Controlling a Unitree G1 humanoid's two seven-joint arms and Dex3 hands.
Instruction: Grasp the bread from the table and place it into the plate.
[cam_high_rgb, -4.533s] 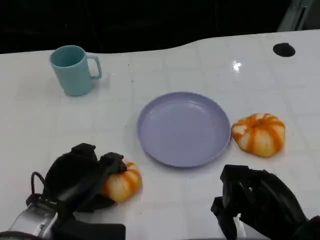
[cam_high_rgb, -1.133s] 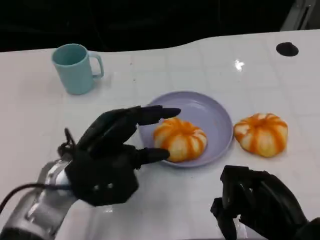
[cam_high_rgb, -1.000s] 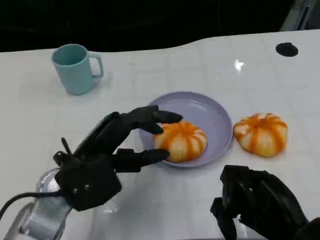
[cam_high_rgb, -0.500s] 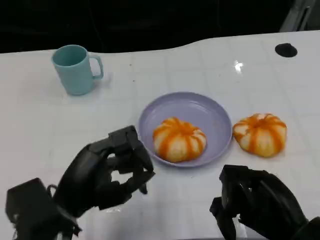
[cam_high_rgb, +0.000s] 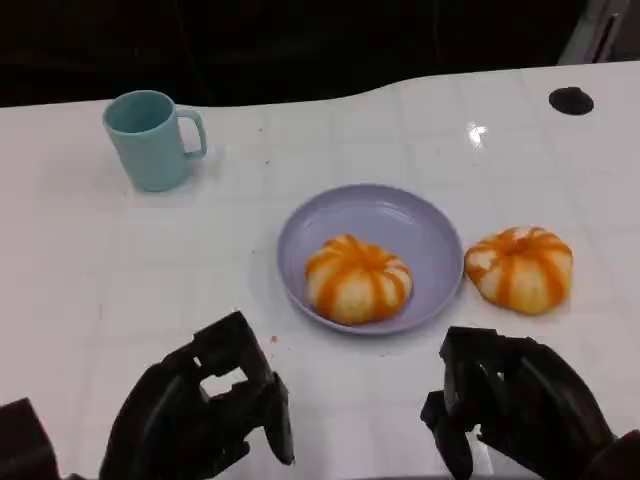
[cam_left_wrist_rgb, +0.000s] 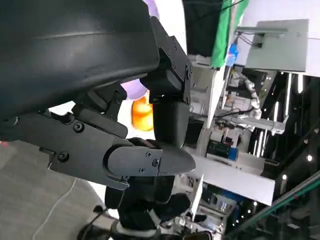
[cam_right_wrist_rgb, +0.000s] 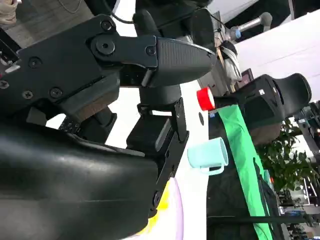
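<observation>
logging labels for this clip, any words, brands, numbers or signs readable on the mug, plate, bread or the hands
None can be read.
Teal mug: plain, no print.
Purple plate: plain.
Bread in the plate and bread on the table: orange stripes, no text.
Left hand and right hand: black, no legible marking.

At the upper left of your head view a teal mug (cam_high_rgb: 148, 138) stands upright on the white table (cam_high_rgb: 80, 250), handle pointing right. Near the upper right corner you'll find a small black round spot (cam_high_rgb: 570, 100) on the tabletop.
</observation>
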